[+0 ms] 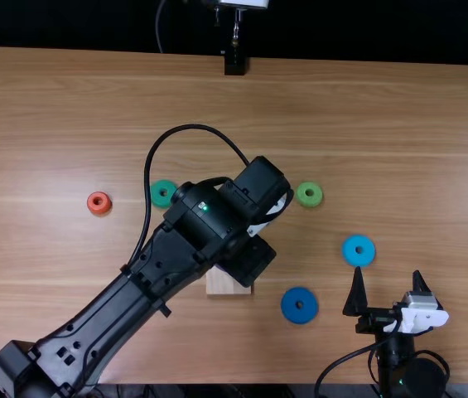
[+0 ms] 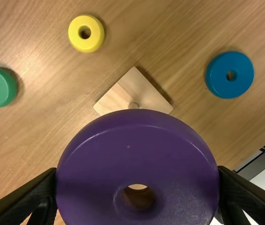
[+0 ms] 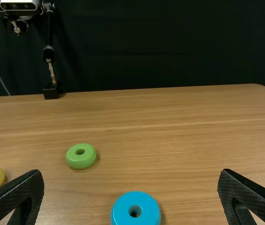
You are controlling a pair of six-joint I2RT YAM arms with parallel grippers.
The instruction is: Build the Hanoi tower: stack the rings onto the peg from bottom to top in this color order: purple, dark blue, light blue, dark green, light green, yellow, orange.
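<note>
In the top view my left gripper [image 1: 247, 260] is over the middle of the table, by the wooden base [image 1: 227, 286]. The left wrist view has that gripper [image 2: 137, 171] shut on the purple ring [image 2: 132, 140], held above the table, partly overlapping the base [image 2: 144, 91] and its peg [image 2: 132, 106]. My right gripper [image 1: 388, 275] stands open near the light blue ring [image 1: 358, 260]; in its wrist view, nothing is between this gripper's fingers [image 3: 131, 173]. Separate on the table lie the dark blue [image 1: 300, 317], light green [image 1: 309, 204], dark green [image 1: 163, 203], orange [image 1: 98, 211] and yellow [image 2: 77, 33] rings.
The left arm [image 1: 126, 315] stretches diagonally over the table from the lower left, with a looped black cable [image 1: 148, 178]. A black stand [image 1: 234, 64] stands at the table's far edge.
</note>
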